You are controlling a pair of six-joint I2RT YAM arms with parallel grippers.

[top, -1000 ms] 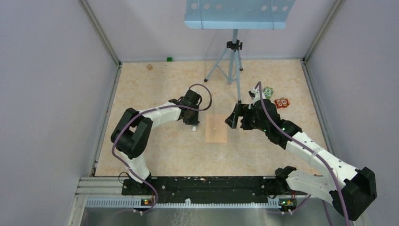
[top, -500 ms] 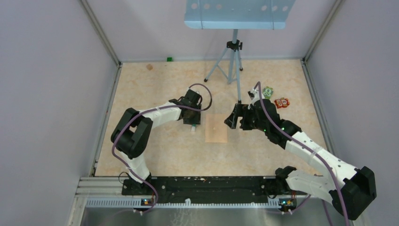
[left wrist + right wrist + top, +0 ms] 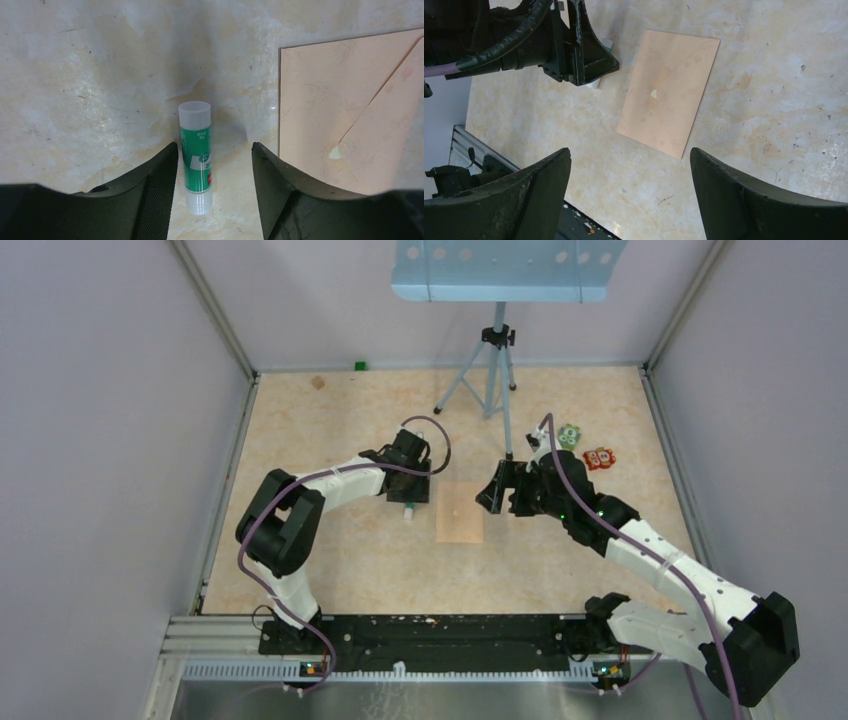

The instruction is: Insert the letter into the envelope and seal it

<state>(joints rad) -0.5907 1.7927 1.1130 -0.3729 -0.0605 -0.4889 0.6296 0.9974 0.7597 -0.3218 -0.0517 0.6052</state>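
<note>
Now that the left pincer [image 3: 214, 152] has spread its fingers from a narrow set to a good half-open gap, the glue stick [image 3: 196, 150] is let go. It lies on the worktop [image 3: 90, 75] between the two fingers, close by the left one and clear of the right, cap pointing away from the wrist. In the top view the arm itself has hardly shifted over the last second; only the opening has changed.

The envelope [image 3: 325, 100] lies flat just at three o'clock of the stick, its flap [image 3: 385, 135] folded down and a small pale spot [image 3: 334, 152] at the flap's tip. The letter shows in no view; I judge it is already inside.

The right pincer [image 3: 630, 155] hangs wide open and empty at three o'clock of the envelope, as it did a second ago.

Setting the glue down suggests the gluing is done, so what seems left is pressing the flap flat. Whether it has stuck cannot be told.
</note>
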